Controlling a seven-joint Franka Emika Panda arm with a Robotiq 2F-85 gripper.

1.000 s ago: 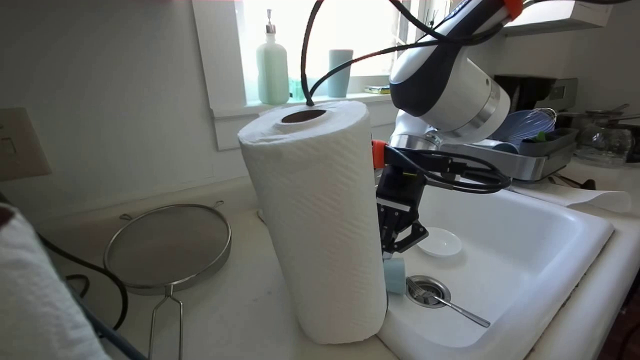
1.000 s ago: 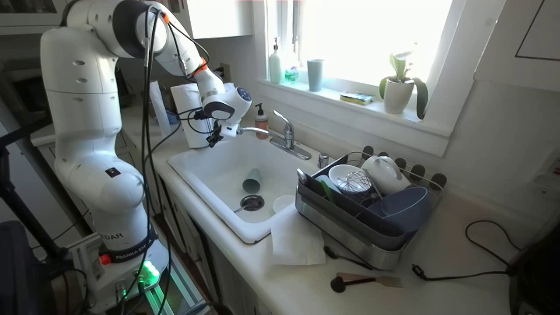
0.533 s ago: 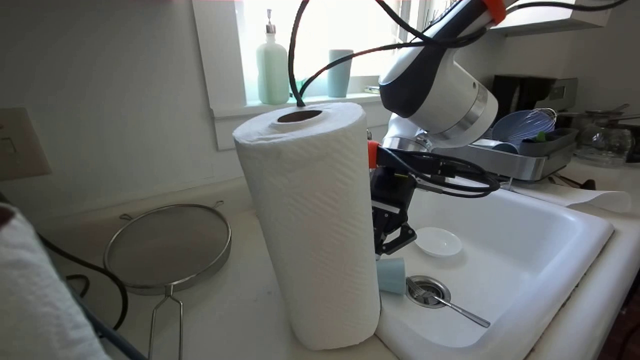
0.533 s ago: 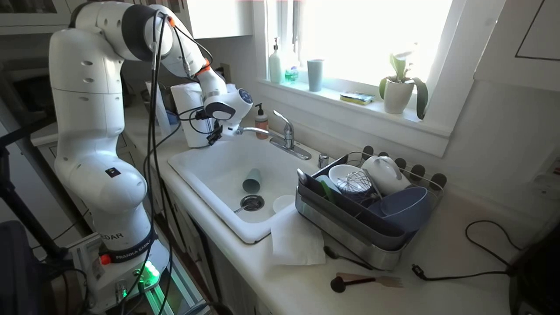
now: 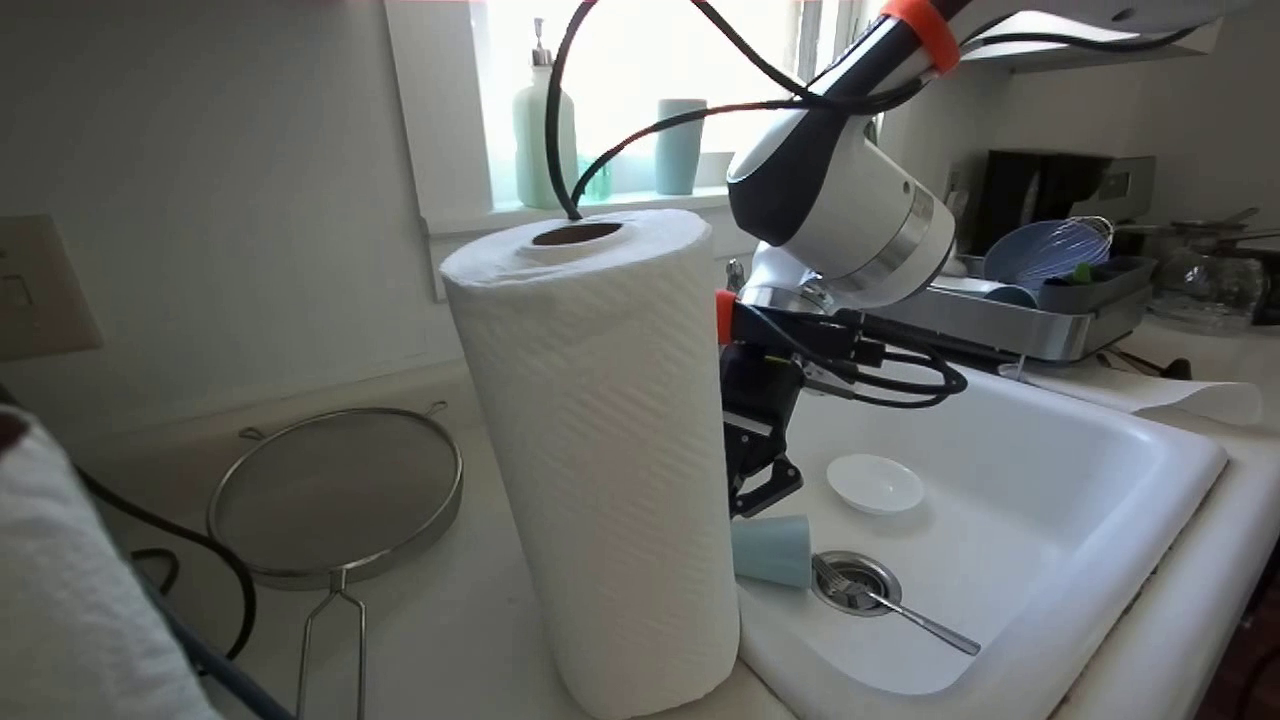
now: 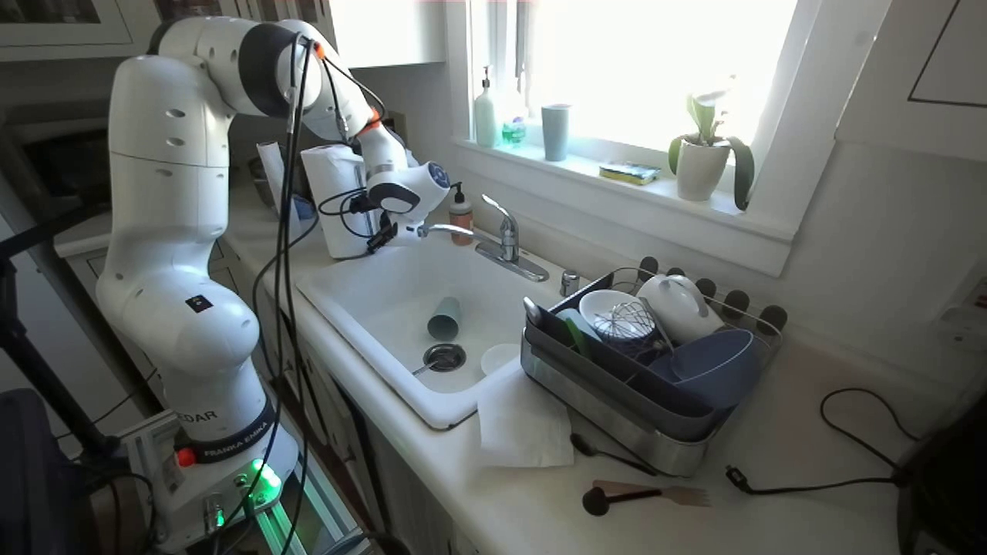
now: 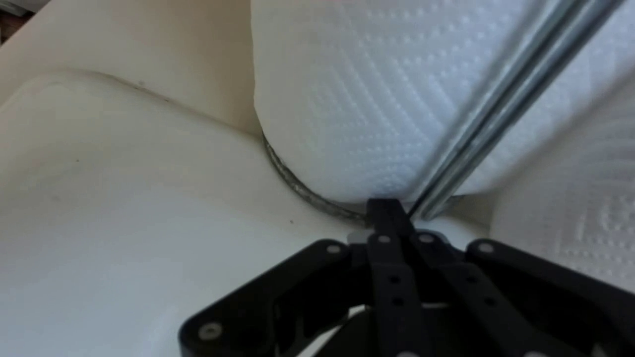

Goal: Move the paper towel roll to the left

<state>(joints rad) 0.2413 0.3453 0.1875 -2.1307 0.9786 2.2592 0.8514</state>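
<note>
in an exterior view, left to right: the wire strainer (image 5: pixel 335 490) lies on the counter (image 5: pixel 480 620); the paper towel roll (image 5: pixel 600 470) stands apart from it, at the edge of the sink (image 5: pixel 1190 460). in the wrist view the roll's stand (image 7: pixel 320 201) laps onto the sink's rim. step in hand (judged): shifting the roll from its sink side. next move: travel left, toward the strainer, with low contact, so that the stand slides and does not tip. the gripper (image 7: pixel 406 224), right of the roll, has its fingers (image 7: pixel 394 277) drawn together at the foot of the metal rods (image 7: pixel 516 106); whether a rod is pinched between them cannot be told. pose: in an exterior view the arm (image 6: pixel 173 139) rises at the left, folds over at the top and slopes down rightward; the gripper points downward beside the roll.
</note>
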